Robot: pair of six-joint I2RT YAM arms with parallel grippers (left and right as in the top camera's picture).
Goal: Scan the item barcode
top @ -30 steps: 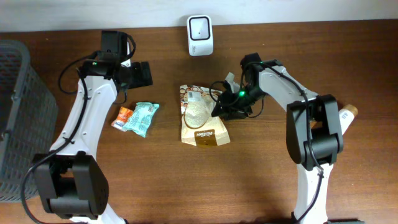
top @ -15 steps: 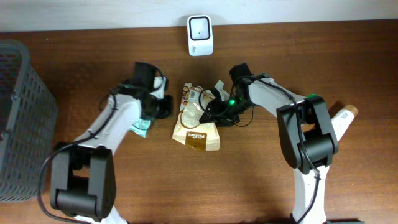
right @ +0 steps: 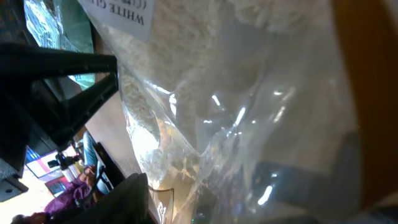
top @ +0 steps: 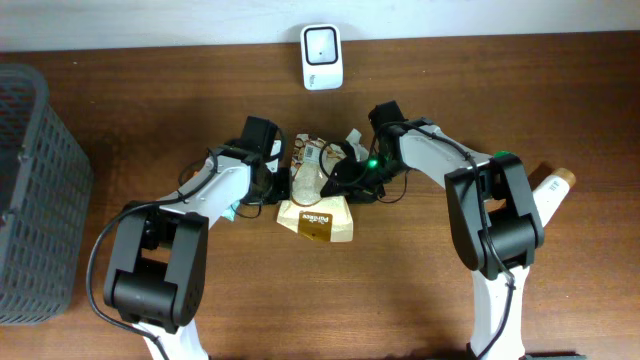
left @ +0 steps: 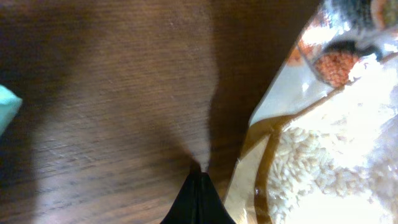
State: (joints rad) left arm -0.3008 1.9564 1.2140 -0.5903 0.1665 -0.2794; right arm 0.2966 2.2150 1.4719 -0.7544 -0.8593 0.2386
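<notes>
A clear bag of white rice with a brown bottom band (top: pixel 316 200) lies at the table's centre, below the white scanner (top: pixel 321 44) at the back edge. My right gripper (top: pixel 347 180) is half open at the bag's right edge. In the right wrist view the crinkled plastic of the bag (right: pixel 249 93) lies beyond the fingertips of that gripper (right: pixel 211 196). My left gripper (top: pixel 277 182) is shut with nothing in it. Its joined tips (left: pixel 199 186) rest on the wood just left of the bag's edge (left: pixel 323 137). I see no barcode.
A teal snack packet (top: pixel 232 208) pokes out from under my left arm, and its corner (left: pixel 5 106) shows in the left wrist view. A grey mesh basket (top: pixel 30 180) stands at the far left. A pale bottle with a tan cap (top: pixel 555 190) lies at the right.
My left arm swung right from the table's left side to the bag's left edge, and its gripper went from open to shut. The bag tilted and slid slightly left.
</notes>
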